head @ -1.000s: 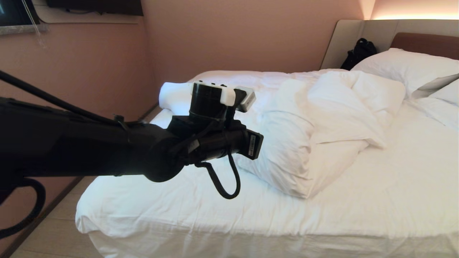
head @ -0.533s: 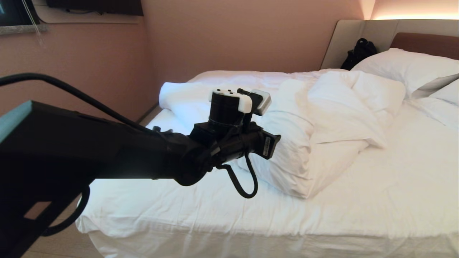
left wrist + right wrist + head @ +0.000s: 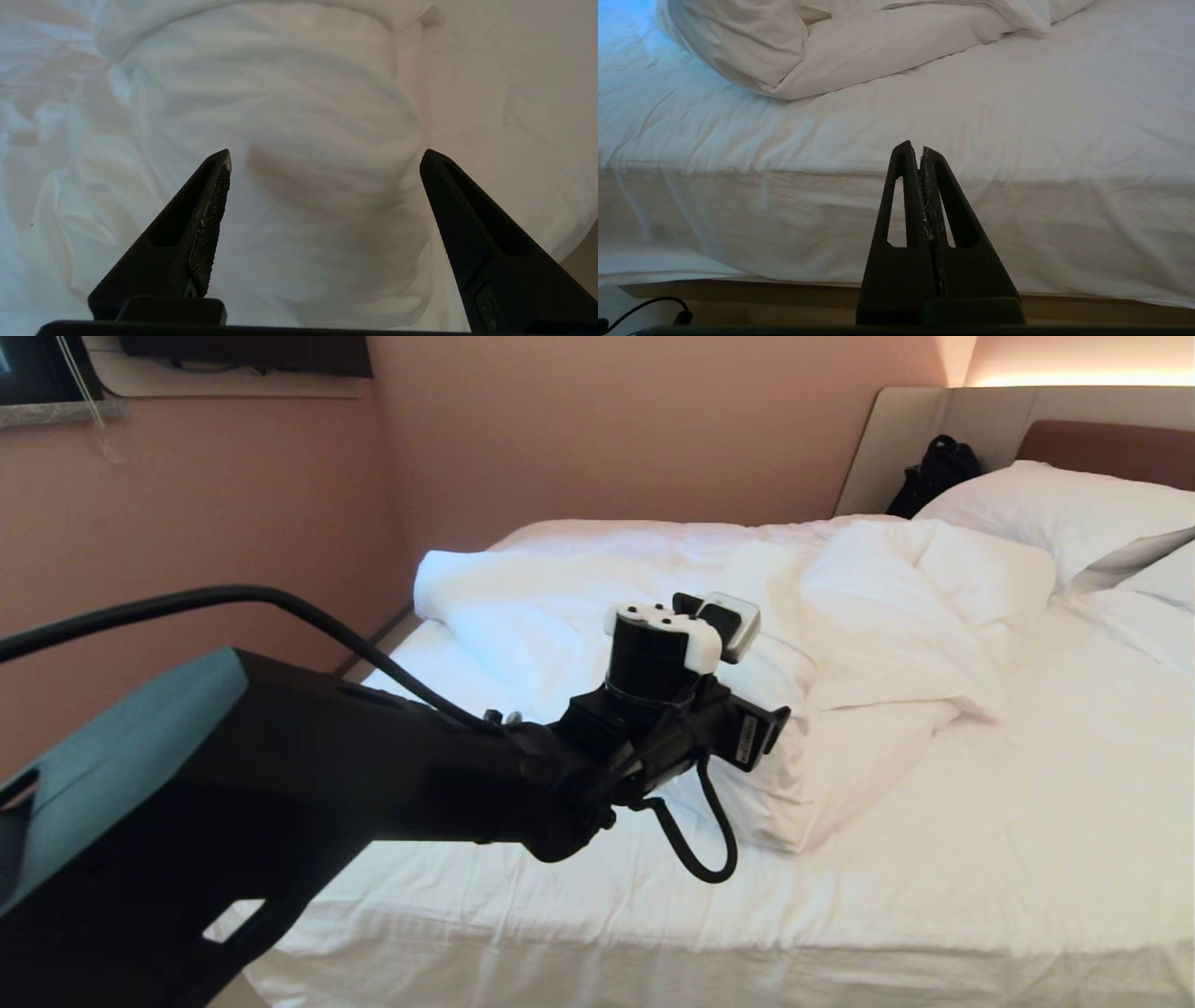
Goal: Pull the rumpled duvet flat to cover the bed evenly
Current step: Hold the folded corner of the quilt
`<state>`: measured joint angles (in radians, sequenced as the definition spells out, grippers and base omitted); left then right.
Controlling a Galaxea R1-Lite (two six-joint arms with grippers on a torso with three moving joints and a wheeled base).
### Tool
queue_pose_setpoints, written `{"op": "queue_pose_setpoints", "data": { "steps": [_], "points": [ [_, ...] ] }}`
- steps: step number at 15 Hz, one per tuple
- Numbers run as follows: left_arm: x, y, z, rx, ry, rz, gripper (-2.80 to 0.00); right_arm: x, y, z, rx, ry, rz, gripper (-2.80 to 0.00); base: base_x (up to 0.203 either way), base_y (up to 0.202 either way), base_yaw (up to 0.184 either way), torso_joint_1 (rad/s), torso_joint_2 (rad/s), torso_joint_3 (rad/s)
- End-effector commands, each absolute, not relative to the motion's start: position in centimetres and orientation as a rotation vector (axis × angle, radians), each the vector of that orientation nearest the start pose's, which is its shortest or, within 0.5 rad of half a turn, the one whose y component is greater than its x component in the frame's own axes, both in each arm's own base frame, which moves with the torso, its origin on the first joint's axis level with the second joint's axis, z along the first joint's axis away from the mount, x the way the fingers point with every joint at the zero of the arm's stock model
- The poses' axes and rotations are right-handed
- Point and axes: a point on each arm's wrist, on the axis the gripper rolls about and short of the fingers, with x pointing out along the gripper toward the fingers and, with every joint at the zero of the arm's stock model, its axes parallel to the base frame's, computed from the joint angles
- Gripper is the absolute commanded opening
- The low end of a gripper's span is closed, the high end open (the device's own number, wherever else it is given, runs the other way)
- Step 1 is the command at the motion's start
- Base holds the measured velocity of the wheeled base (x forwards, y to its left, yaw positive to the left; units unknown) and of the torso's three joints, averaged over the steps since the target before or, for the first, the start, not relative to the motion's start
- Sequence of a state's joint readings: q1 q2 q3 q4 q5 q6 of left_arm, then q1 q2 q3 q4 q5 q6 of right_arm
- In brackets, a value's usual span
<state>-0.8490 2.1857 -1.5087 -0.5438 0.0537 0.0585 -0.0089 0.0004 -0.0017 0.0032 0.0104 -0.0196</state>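
- The duvet [image 3: 840,644] is seen bunched in a thick, puffy white heap on the bed [image 3: 1027,859], folded over itself toward the pillows [image 3: 1046,513].
- A rolled edge of it is left at the bed's far corner, away from the pillows; deep creases are shown across the folds.
- The sheet on the near half of the bed is left uncovered.
- The left gripper [image 3: 322,156] is held over the duvet's near fold, jaws spread wide, nothing gripped.
- The right gripper [image 3: 920,148] is kept low beside the bed's near edge, fingers pressed together and empty.
- A black bag [image 3: 934,471] is propped against the headboard [image 3: 1102,448] beside the pillows.
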Motion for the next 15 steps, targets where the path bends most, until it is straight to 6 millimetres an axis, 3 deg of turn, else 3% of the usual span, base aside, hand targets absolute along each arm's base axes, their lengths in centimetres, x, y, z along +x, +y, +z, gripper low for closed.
{"op": "queue_pose_setpoints", "data": {
  "steps": [1,5,14,15],
  "points": [
    [29.9,-35.3,17.8,0.116,0.096,-0.818,0.00,-2.3,0.0,7.6,-0.020,0.003,0.002,-2.80,0.000,0.000,0.000,0.000,0.00,0.000],
    [31.0,-36.5,16.2,0.117,0.105,-0.817,0.00,-2.3,0.0,7.6,-0.020,0.002,0.000,-2.80,0.000,0.000,0.000,0.000,0.00,0.000],
    [34.9,-36.2,13.6,0.127,0.137,-0.751,0.00,-2.3,0.0,7.6,-0.020,0.002,0.003,-2.80,0.000,0.000,0.000,0.000,0.00,0.000],
    [35.0,-36.1,13.4,0.132,0.144,-0.750,-2.80,-2.3,0.0,7.6,-0.020,0.002,0.002,-2.80,0.000,0.000,0.000,0.000,0.00,0.000]
  ]
}}
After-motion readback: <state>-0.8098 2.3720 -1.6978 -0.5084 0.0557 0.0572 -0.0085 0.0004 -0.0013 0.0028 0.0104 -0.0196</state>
